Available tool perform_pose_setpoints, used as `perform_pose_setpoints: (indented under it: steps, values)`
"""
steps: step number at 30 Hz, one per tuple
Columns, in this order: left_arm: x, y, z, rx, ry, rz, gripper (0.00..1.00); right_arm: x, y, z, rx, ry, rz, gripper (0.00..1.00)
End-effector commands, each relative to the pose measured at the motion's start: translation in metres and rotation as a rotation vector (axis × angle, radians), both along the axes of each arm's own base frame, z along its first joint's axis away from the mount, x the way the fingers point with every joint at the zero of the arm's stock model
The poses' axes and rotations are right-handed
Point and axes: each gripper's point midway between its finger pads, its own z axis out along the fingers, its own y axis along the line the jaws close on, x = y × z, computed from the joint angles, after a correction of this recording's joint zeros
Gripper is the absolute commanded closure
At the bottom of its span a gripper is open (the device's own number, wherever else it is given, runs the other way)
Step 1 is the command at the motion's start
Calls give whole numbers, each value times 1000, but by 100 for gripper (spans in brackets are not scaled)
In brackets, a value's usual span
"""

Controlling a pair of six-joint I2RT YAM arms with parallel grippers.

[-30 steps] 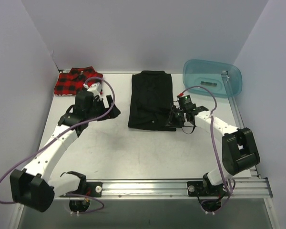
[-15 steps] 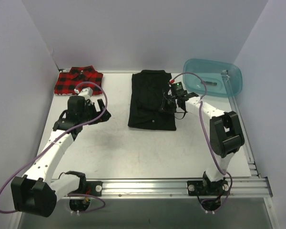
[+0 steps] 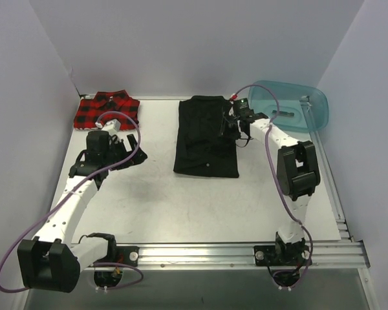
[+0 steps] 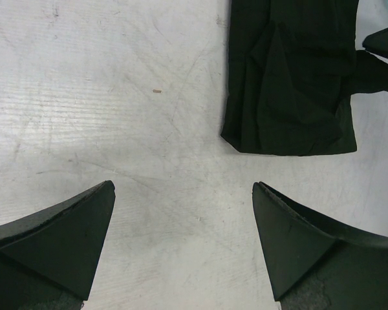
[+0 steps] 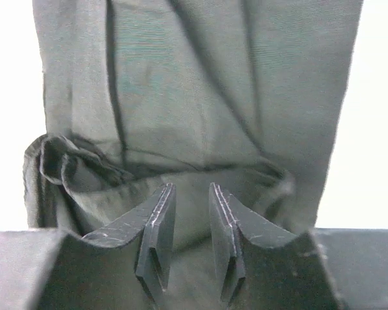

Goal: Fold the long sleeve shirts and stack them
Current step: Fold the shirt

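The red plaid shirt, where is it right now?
In the top view, the red-and-black plaid shirt lies in the far left corner of the table, left of the black shirt.

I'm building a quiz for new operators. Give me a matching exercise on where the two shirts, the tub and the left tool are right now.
Things:
1 plaid shirt
2 black shirt
3 teal tub
4 left tool

Places or states:
A middle of the table
B open, above the table
C far left corner
D far right corner

Pairs: 1-C; 2-A; 3-D; 4-B
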Motion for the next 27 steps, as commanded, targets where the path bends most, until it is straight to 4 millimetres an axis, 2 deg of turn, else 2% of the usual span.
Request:
perform_pose_setpoints:
  steps: [1, 2, 3, 4, 5, 6, 8, 11, 15, 18, 21, 25, 26, 27]
  values:
    - [8, -1, 10, -24, -47, -9, 4, -9, -21, 57, -77, -117, 7, 71]
    - [8, -1, 10, -23, -47, -11, 3, -15, -23, 74, -80, -154, 10, 70]
    - [8, 0, 10, -25, -48, -8, 3, -28, -28, 65, -98, -135, 9, 68]
    - [8, 0, 10, -25, -48, -7, 4, -33, -31, 69, -105, -145, -2, 67]
    - [8, -1, 9, -25, -45, -9, 3, -39, -37, 83, -115, -184, -26, 66]
    - [8, 0, 9, -27, -45, -7, 3, -50, -42, 74, -119, -165, -44, 66]
    - [8, -1, 8, -30, -41, -12, 3, -62, -44, 86, -88, -197, -46, 65]
    - [8, -1, 7, -31, -37, -13, 3, -84, -37, 70, -42, -137, -13, 65]
    - [8, -1, 6, -33, -33, -12, 4, -96, -25, 42, -22, -57, 17, 68]
    - [8, -1, 5, -33, -28, -13, 3, -89, -12, 26, -20, -27, 42, 70]
    - [8, -1, 3, -30, -26, -11, 4, -69, 3, 14, 4, -18, 63, 71]
    - [9, -1, 1, -30, -19, -13, 4, -30, 16, 6, 9, -54, 58, 72]
    - [9, -2, -2, -31, -9, -17, 3, -21, 17, -4, 2, -47, 48, 71]
    - [8, -3, -4, -37, -2, -23, 4, -5, 18, 6, 9, -79, 35, 71]
